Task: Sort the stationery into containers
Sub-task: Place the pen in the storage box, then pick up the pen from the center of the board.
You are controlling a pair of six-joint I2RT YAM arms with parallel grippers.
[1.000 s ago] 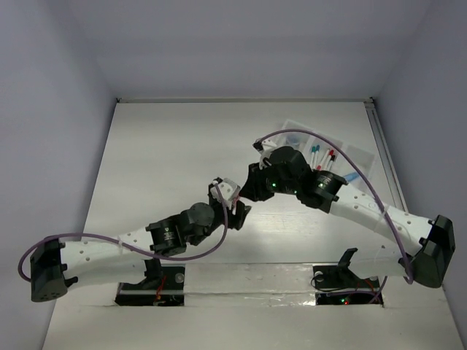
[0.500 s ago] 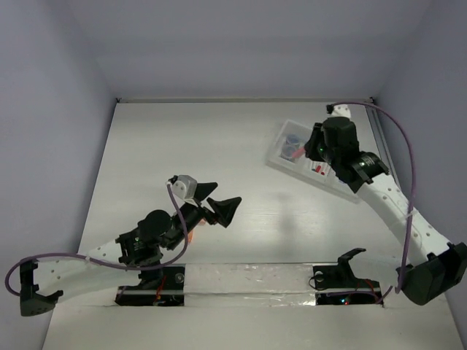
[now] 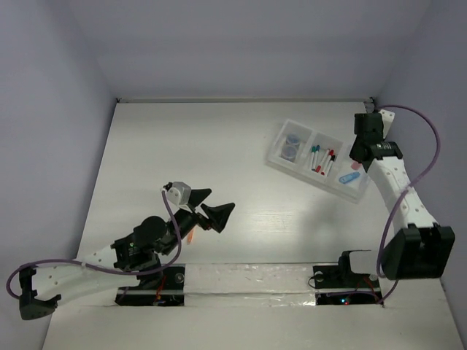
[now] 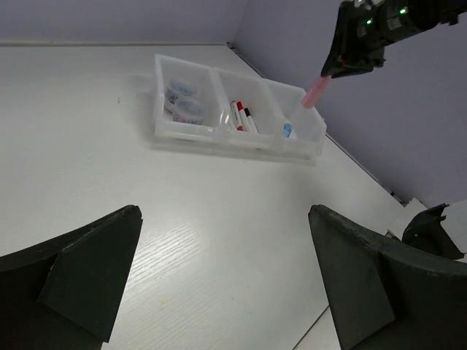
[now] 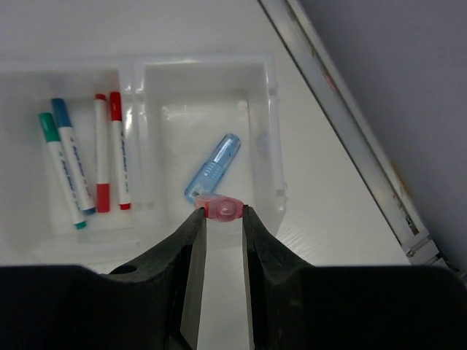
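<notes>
The translucent tray (image 3: 276,154) lies at the back right. Its left compartment holds two bluish-grey discs (image 3: 292,146), the middle one several pens (image 3: 321,157), the right one a blue piece (image 3: 350,177). My right gripper (image 5: 222,219) is shut on a pink piece (image 5: 222,208), held above the right compartment over the blue piece (image 5: 213,168). The left wrist view shows the pink piece (image 4: 315,91) above the tray (image 4: 219,135). My left gripper (image 3: 209,208) is open and empty above the table, left of centre. An orange piece (image 3: 192,237) lies under my left arm.
A raised rail (image 5: 350,124) runs along the table's right edge just beyond the tray. The purple walls stand close behind and to the right of the tray.
My right arm has swung from the table's middle to the tray's right end with the pink piece. My left arm has moved only slightly to the left, jaws open.
</notes>
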